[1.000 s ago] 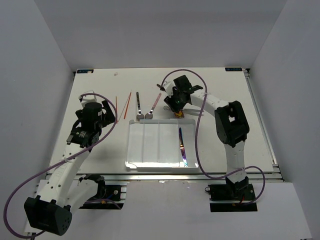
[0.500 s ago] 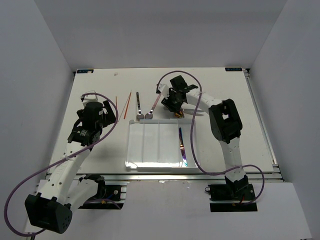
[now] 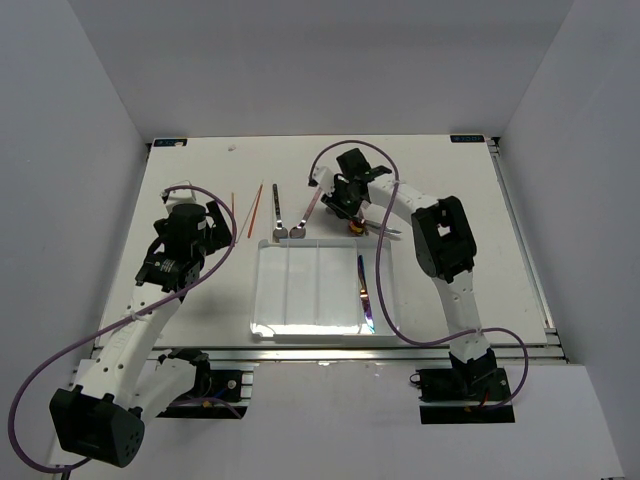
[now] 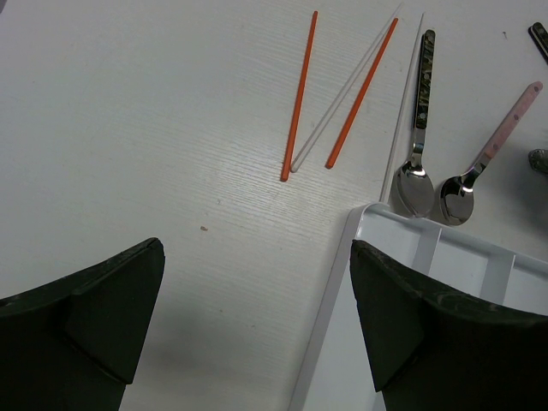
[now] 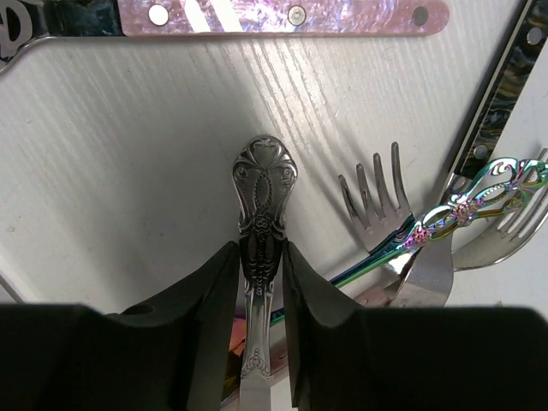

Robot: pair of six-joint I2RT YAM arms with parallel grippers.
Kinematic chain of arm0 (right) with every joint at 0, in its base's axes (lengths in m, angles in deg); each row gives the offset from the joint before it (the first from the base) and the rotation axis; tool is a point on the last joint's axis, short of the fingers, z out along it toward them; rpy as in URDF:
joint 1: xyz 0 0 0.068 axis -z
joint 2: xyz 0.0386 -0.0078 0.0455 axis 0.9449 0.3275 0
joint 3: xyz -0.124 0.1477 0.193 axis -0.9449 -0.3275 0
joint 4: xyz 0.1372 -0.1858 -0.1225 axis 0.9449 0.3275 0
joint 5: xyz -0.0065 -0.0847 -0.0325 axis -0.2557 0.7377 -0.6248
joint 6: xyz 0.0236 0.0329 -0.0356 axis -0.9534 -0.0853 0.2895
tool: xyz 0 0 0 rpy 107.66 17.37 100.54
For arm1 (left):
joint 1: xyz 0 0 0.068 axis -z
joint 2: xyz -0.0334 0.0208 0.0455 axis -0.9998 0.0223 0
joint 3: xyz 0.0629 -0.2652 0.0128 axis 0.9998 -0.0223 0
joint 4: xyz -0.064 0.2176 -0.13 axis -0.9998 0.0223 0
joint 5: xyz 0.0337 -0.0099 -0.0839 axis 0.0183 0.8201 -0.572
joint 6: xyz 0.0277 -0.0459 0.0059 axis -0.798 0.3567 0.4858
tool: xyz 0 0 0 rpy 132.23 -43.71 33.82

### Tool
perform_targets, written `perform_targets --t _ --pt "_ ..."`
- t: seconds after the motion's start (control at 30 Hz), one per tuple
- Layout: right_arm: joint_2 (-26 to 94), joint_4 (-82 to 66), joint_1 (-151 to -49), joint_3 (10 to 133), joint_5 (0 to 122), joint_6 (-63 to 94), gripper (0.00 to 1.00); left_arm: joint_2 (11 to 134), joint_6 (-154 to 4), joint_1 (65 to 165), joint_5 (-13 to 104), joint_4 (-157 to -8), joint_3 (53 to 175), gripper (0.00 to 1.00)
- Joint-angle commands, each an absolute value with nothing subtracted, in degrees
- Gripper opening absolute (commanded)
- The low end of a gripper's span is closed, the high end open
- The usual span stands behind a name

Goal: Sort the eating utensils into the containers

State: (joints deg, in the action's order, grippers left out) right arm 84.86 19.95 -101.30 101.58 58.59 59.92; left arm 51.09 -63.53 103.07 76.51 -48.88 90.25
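Note:
My right gripper (image 3: 350,208) is behind the clear tray's (image 3: 262,290) far edge, over a pile of utensils (image 3: 366,228). In the right wrist view it (image 5: 261,253) is closing on an ornate silver handle (image 5: 265,184). A fork (image 5: 377,214), an iridescent handle (image 5: 467,207), a pink handle (image 5: 282,15) and a dark mottled handle (image 5: 501,86) lie around it. My left gripper (image 3: 214,226) is open and empty left of the tray, and the left wrist view (image 4: 257,257) shows the same. Two red-orange chopsticks (image 3: 254,210) (image 4: 300,94), a dark-handled spoon (image 3: 276,212) (image 4: 418,128) and a pink-handled spoon (image 3: 308,212) (image 4: 492,145) lie behind the tray.
An iridescent utensil (image 3: 364,290) lies in the tray's rightmost compartment; the other compartments hold nothing I can see. The tray's corner (image 4: 370,216) sits just right of my left gripper. White walls close in the table on three sides.
My right gripper has shifted a little to the left over the utensil pile. The left arm has stayed almost still.

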Motion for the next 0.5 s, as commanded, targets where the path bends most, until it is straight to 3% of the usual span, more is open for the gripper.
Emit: perform_targets --t 0.0,0.13,0.23,0.27,0.47 --pt "85.58 24.27 -100.68 101.68 56.99 60.20 0.33 50.66 -64.03 102.87 75.92 -49.61 89.73 0.98" --pt "84.96 24.53 -100.06 99.48 55.94 59.50 0.24 50.66 -64.03 102.87 75.83 -49.61 89.73 0.98" --pt "84.17 23.31 -100.06 97.38 54.80 58.97 0.10 50.66 -64.03 102.87 76.10 -49.43 89.81 0.98" --pt "83.91 22.78 -99.98 96.67 54.70 58.62 0.00 50.66 -63.94 102.87 76.27 -49.43 89.81 0.98" --pt "79.08 19.44 -99.98 94.64 53.12 57.21 0.00 50.66 -63.94 102.78 76.45 -49.43 89.81 0.98"
